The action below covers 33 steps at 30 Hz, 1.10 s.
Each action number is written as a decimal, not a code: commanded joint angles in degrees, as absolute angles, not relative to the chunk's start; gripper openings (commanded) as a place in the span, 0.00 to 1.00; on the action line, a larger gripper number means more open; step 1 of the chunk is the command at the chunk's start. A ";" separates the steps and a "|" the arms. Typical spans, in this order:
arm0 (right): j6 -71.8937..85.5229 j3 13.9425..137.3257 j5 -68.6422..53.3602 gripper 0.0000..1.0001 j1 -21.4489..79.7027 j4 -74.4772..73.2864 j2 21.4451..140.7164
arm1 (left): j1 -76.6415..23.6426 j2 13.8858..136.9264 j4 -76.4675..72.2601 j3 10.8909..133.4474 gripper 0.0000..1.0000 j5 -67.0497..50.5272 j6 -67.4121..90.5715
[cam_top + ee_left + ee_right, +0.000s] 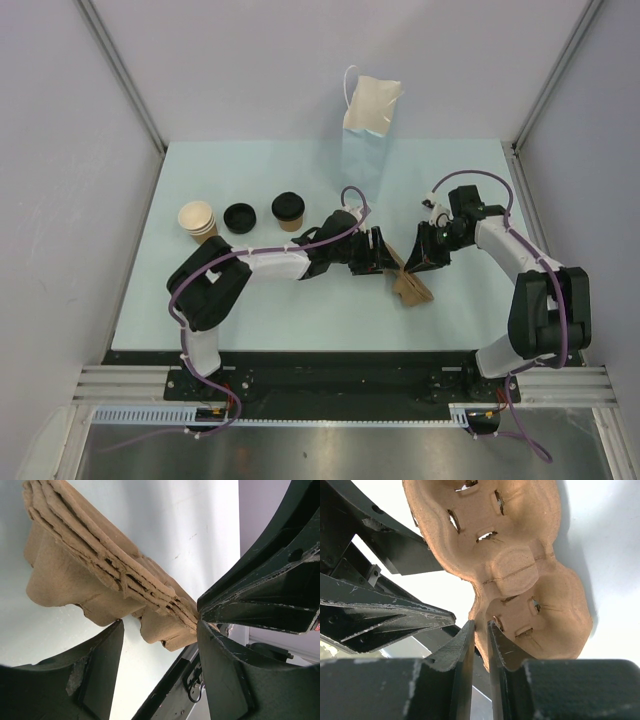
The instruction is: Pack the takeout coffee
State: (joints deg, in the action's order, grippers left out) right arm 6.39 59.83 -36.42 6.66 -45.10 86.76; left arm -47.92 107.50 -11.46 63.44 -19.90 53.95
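The takeout coffee [288, 209], a brown paper cup with a black lid, stands upright left of centre, apart from both grippers. A stack of brown pulp cup carriers [412, 288] lies tilted mid-table, between the two grippers. My right gripper [415, 262] is shut on the near edge of a carrier [520, 565], whose rim is pinched between the jaws [481, 625]. My left gripper [385, 255] is open, its fingers spread either side of the stack's corner [100, 565] and holding nothing [160, 625]. The two grippers' tips nearly meet.
A stack of unlidded tan cups [198, 220] and a loose black lid [240, 216] sit left of the coffee. A pale paper bag [368, 125] stands upright at the back centre. Grey walls close in the table on three sides.
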 commanded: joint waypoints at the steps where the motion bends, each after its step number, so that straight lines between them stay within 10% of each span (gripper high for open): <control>1: 5.80 60.03 -36.47 0.19 6.86 -44.56 87.28 | -47.72 106.43 -12.66 63.37 0.65 -20.13 53.26; 9: 5.71 60.03 -36.83 0.19 6.77 -44.65 88.07 | -47.81 106.26 -12.92 63.11 0.65 -20.39 53.35; 12: 6.06 60.03 -37.00 0.00 6.77 -44.47 87.72 | -47.81 106.26 -12.92 63.02 0.65 -20.57 53.35; 33: 9.05 60.03 -36.39 0.00 8.26 -43.51 82.35 | -49.83 107.41 -14.77 64.25 0.64 -21.62 53.70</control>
